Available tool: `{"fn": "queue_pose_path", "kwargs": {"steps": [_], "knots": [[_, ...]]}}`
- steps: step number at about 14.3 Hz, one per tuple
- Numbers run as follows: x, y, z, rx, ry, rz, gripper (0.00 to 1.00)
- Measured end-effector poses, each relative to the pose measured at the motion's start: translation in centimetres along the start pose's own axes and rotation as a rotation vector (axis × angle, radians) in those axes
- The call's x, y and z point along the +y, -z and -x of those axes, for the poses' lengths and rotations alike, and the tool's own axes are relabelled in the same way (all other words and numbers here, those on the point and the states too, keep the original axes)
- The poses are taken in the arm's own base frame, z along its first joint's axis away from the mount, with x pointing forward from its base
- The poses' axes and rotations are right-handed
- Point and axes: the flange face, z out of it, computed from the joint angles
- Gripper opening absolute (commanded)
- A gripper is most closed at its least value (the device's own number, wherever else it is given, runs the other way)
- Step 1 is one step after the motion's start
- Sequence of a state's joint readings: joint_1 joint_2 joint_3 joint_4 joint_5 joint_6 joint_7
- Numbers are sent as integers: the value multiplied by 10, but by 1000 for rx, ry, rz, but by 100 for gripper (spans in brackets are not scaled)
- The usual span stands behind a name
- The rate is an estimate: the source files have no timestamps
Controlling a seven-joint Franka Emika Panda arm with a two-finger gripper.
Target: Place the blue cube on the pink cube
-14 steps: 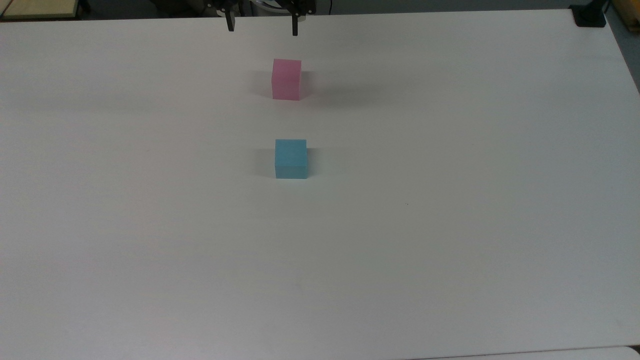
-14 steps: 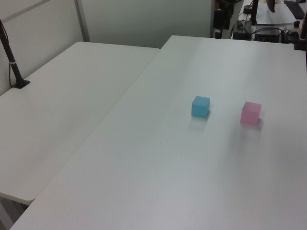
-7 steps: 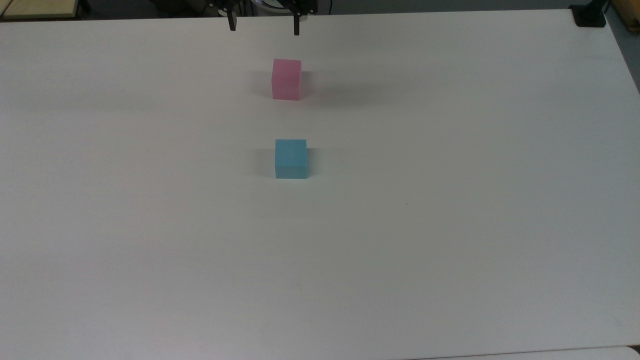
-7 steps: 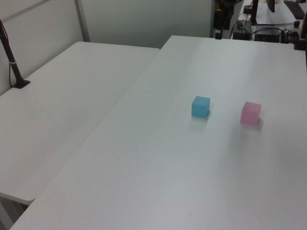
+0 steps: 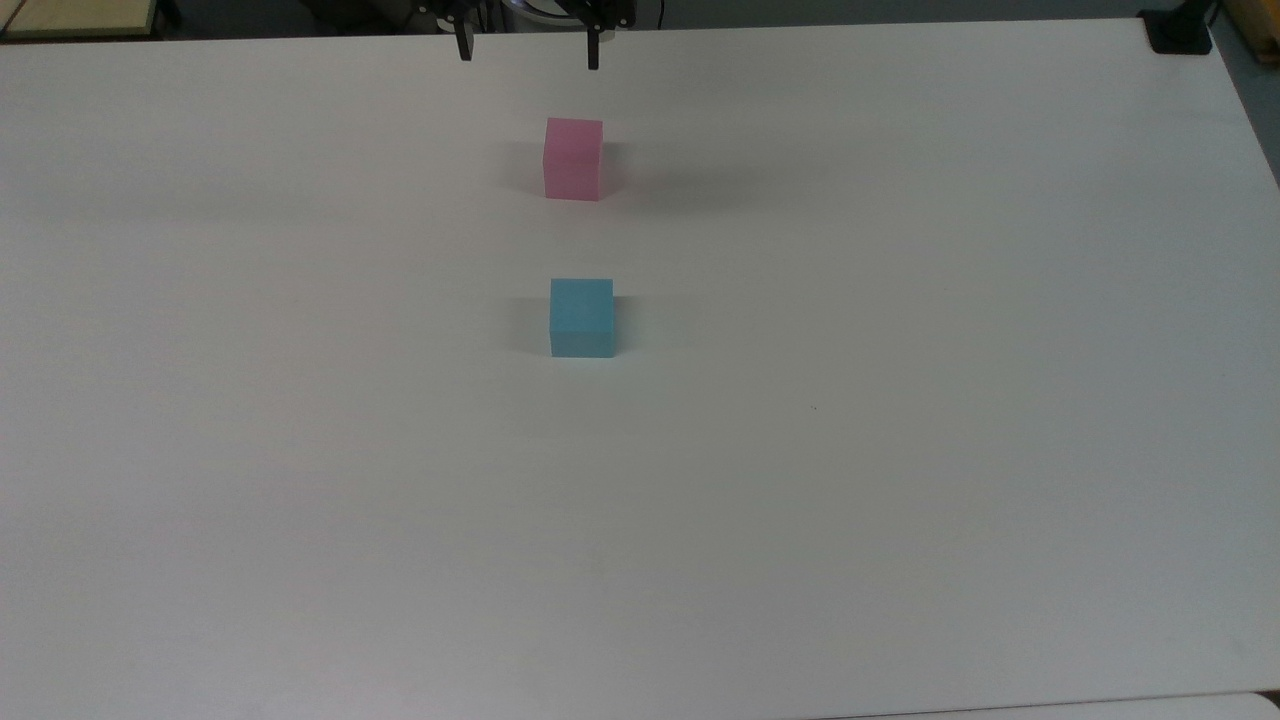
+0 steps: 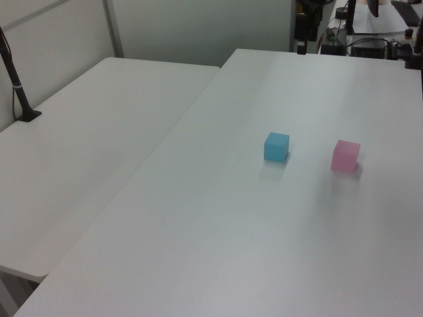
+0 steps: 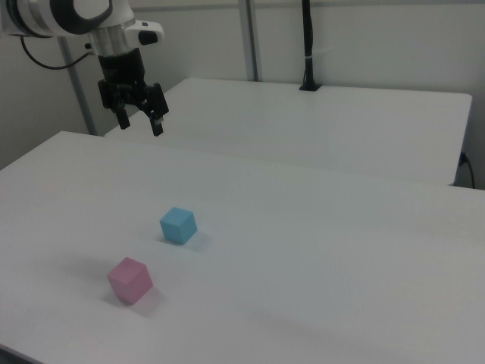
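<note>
while the gripper (image 7: 140,125) is held high above the white table (image 5: 900,400) with its fingers spread and nothing between them, the blue cube (image 5: 581,317) is seen resting on the tabletop. the pink cube (image 5: 573,159) is set well apart from it, nearer the gripper in the top view.

- Top view: high above the white table (image 5: 900,450), facing the arm's end, gripper (image 5: 527,55) at the upper edge.
- Left view: oblique, from one side, second table (image 6: 99,132) behind.
- Right view: oblique, opposite side, lower and nearer.
- Shared throughout: blue cube (image 5: 581,317), pink cube (image 5: 573,159).
</note>
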State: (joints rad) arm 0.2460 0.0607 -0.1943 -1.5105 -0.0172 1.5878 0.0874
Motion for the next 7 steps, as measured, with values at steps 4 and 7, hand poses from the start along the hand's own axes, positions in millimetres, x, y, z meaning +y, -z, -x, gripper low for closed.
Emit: {"fn": "queue_pose_path", "kwargs": {"steps": [4, 7], "knots": [[-1, -3, -2, -6, 0, 2, 100], [-4, -21, -10, -33, 2, 10, 100]]}}
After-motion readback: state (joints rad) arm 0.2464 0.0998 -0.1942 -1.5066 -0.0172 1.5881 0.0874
